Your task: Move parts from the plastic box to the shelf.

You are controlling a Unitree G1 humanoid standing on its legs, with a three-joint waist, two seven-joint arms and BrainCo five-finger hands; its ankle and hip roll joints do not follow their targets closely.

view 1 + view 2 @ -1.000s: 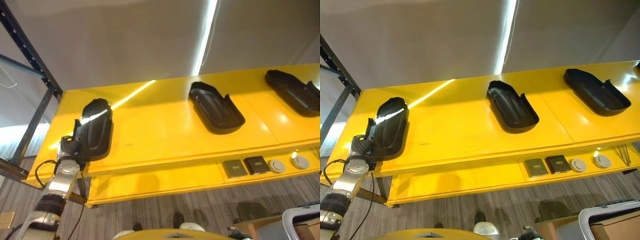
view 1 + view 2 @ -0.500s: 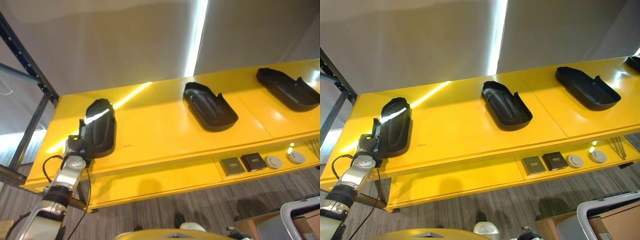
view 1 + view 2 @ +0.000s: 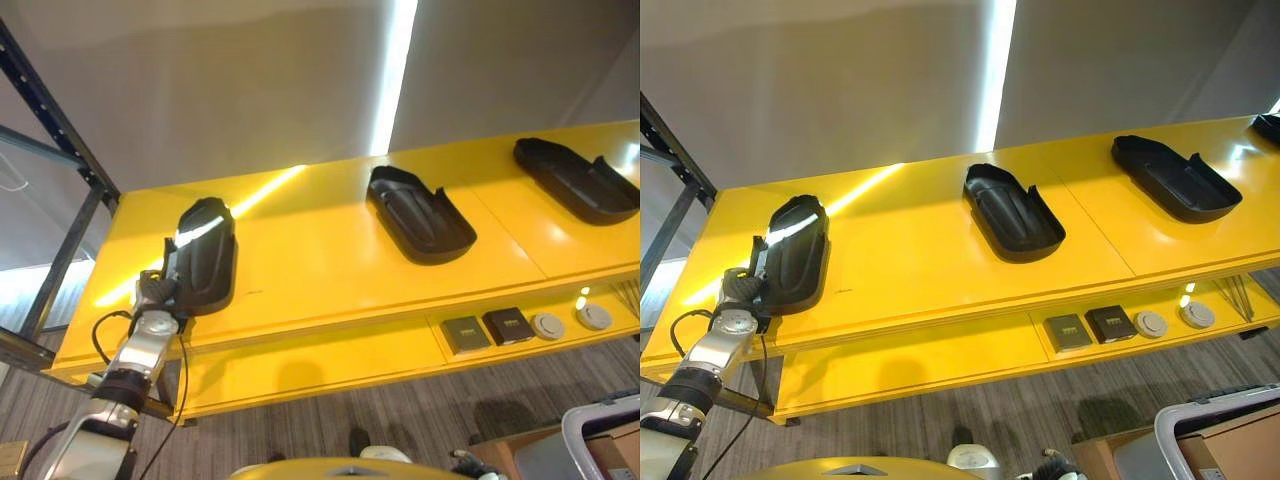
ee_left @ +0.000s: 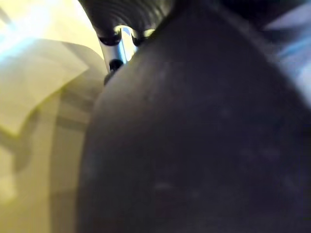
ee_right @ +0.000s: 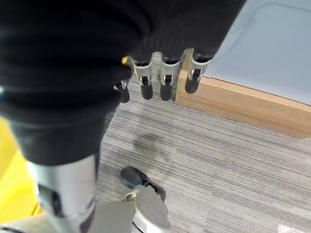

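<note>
At the left end of the yellow shelf the black part I am placing lies on the top board, near its front edge. My left hand is at its near end, though I cannot tell whether the fingers grip it. Three more parts already lie further right. I should settle it flat, clear of the edge, before letting go. My right hand hangs over the floor, fingers relaxed and empty.
</note>
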